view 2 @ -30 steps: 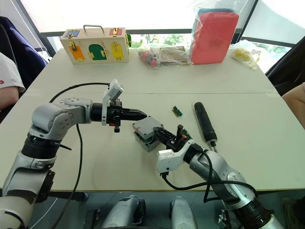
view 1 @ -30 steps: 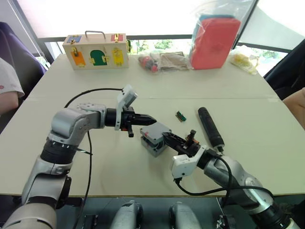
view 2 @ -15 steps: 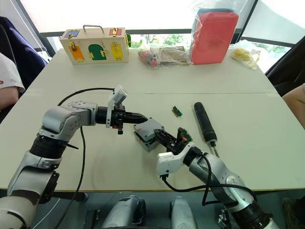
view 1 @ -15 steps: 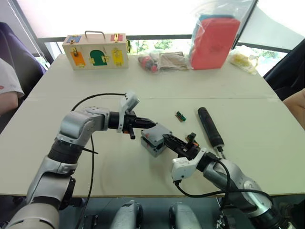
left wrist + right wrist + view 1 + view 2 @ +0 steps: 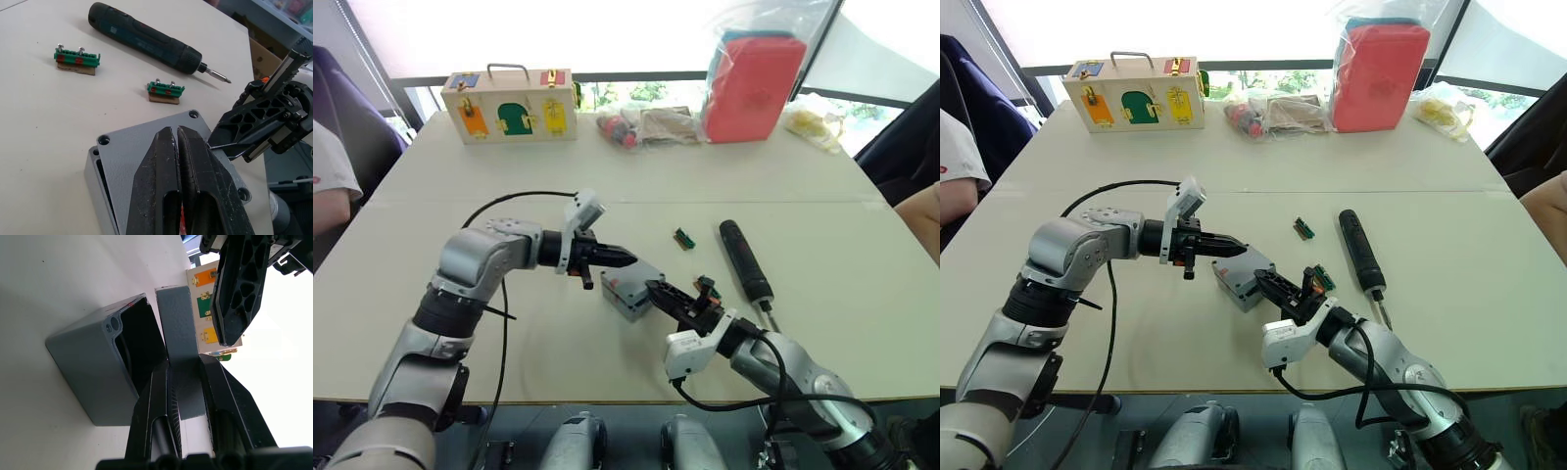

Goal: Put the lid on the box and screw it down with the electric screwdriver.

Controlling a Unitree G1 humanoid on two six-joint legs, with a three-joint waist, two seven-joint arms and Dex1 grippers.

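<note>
Right pincer (image 5: 1271, 284): we grip the lid (image 5: 179, 340) by one edge between our two fingers; compared with a second ago we have brought it lower onto the box (image 5: 100, 369).
Left pincer (image 5: 619, 258): fingers pressed together, nothing between them; it has come down a little and now the tip presses on top of the lid.
Lid: it lies over the box but is not seated; in the right wrist view it is still tilted, with the box mouth open under it.
Meaning: we judge the lid placing is almost done, and screwing is not yet begun.
Electric screwdriver (image 5: 745, 259): untouched on the bench (image 5: 862, 294), near the box, on our right.
Bench: pale and smooth; two green screw holders (image 5: 77, 58) lie near the screwdriver.
Room: a wooden latch box (image 5: 510, 105) and a red bag (image 5: 754, 86) are at the far edge, by bright windows.
</note>
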